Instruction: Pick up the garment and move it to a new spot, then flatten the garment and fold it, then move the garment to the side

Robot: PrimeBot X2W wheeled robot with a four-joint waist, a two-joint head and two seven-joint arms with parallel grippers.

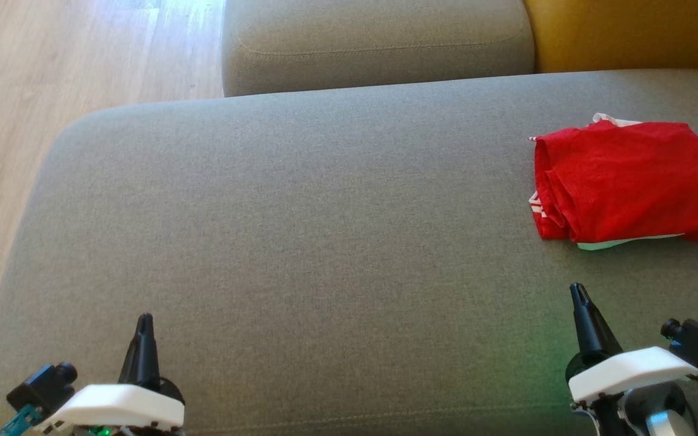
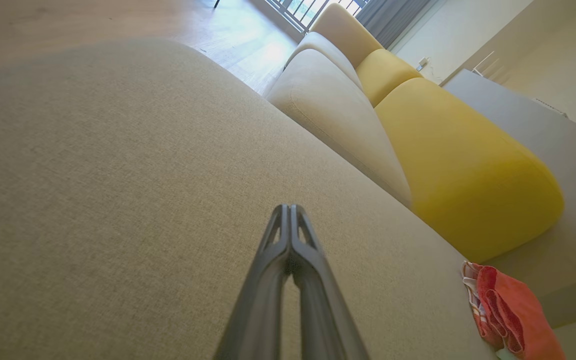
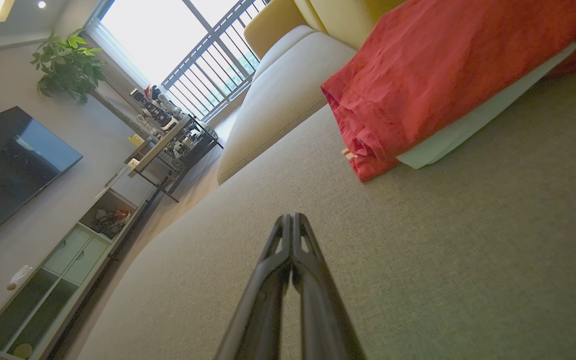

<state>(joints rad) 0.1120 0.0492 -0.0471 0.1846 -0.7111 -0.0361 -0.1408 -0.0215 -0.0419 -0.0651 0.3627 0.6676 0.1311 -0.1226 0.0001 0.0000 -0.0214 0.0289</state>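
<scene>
The garment [image 1: 631, 180] is red with white trim and lies folded into a compact bundle at the right side of the grey sofa seat [image 1: 300, 242]. It shows again in the left wrist view at the lower right [image 2: 510, 312] and large at the top right of the right wrist view [image 3: 438, 70]. My left gripper [image 1: 145, 320] sits low at the front left, shut and empty, far from the garment. My right gripper [image 1: 578, 290] is shut and empty too, a short way in front of the garment without touching it. Both pairs of fingers [image 2: 290, 225] [image 3: 292, 232] press together.
A second grey cushion [image 1: 376, 42] and a yellow cushion [image 1: 628, 33] lie behind the seat. Wooden floor [image 1: 52, 72] runs along the left edge. A television [image 3: 8, 165], a low cabinet [image 3: 68, 260] and a plant [image 3: 68, 65] stand across the room.
</scene>
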